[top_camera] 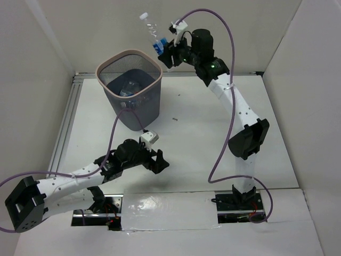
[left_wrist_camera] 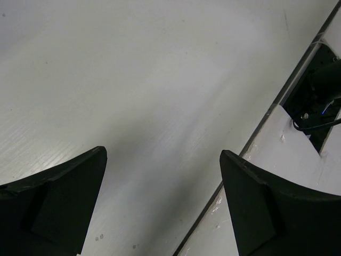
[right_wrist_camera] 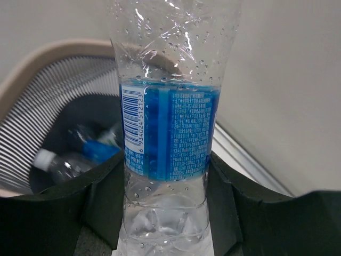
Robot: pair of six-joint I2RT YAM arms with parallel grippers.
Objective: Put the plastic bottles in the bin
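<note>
The right end effector (top_camera: 163, 51) is clamped on a clear plastic bottle (top_camera: 149, 29) with a blue label and a white cap. Its two black fingers (right_wrist_camera: 53, 213) press against opposite sides of the bottle's lower body, just under the label. From the top camera, the bottle is held in the air just beyond the far right corner of the dark grey wire-mesh bin (top_camera: 143, 101), which has a pale pinkish rim. The bottle is tilted so that its cap leans toward the bin's far edge.

In the right wrist view the clear plastic bottle (right_wrist_camera: 168, 133) fills the middle of the frame, with droplets clinging to its inner wall. The bin's rim (right_wrist_camera: 32, 61) and mesh wall show behind it to the left. At least two other clear bottles (right_wrist_camera: 80, 154) lie on the bin's floor, one of them with a blue label and a white cap. From above they show only dimly through the bin's open top.

The left end effector (top_camera: 161, 161) hangs low over the white desk (top_camera: 192, 122) on the near side of the bin, slightly to its right and apart from it. Its fingers stand wide apart with nothing between them. The left wrist view shows only bare desk (left_wrist_camera: 160, 80) between the two black fingertips (left_wrist_camera: 80, 197).
</note>
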